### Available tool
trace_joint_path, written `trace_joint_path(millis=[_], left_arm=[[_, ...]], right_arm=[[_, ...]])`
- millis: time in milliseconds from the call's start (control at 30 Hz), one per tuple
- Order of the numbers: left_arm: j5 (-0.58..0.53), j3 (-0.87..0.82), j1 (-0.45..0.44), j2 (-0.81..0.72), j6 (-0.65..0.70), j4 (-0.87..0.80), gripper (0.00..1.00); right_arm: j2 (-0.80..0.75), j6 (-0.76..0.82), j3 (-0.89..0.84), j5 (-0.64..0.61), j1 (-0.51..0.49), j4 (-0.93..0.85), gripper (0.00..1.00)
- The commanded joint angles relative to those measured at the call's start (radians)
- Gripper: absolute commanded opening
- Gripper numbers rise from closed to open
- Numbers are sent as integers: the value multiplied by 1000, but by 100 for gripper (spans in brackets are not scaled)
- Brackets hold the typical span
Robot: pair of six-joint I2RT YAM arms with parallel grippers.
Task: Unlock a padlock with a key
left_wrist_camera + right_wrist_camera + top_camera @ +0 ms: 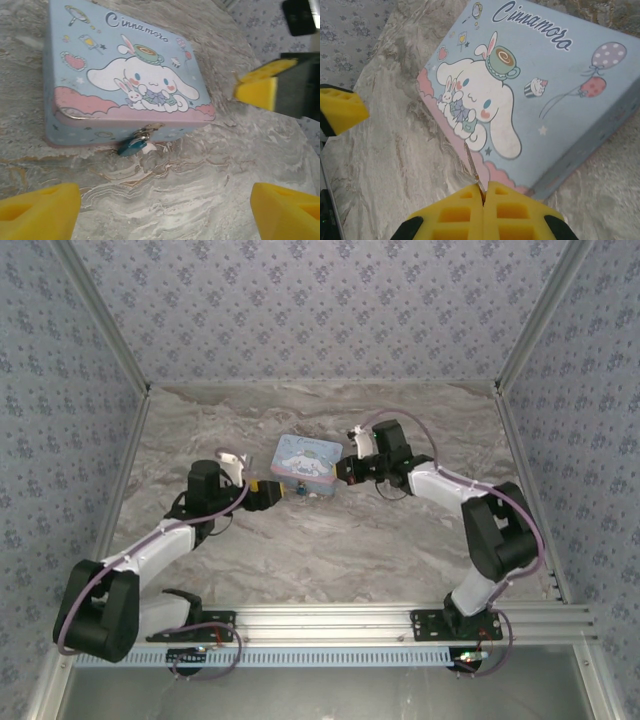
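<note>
The tiny teal padlock hangs by its silvery shackle from the clasp on the front wall of the light-blue cartoon tin, resting on the marble. My left gripper is open, its yellow fingers spread wide a short way in front of the padlock, with nothing between them. My right gripper is shut on the key, a thin silver blade sticking out forward over the tin's lid edge. From above, the left gripper and right gripper flank the tin.
The marble tabletop is walled in by patterned panels on three sides. The right gripper's yellow pads stand close to the tin's right corner. Open marble lies in front of the tin and to both sides of the arms.
</note>
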State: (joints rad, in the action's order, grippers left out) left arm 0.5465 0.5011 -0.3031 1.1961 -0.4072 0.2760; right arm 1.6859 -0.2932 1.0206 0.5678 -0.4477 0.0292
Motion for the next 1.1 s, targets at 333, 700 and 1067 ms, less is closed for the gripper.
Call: trace_joint_path(millis=[333,700,1067], left_arm=[[169,121,-45,289,52,107,77],[82,126,-100,424,103,218,77],[29,123,-119,530,140,322,72]], right_arm=[[170,-15,160,-9,-3,-84,0],[202,-12,152,-72,-13,-207,0],[203,20,156,-96,-27,-252,0]])
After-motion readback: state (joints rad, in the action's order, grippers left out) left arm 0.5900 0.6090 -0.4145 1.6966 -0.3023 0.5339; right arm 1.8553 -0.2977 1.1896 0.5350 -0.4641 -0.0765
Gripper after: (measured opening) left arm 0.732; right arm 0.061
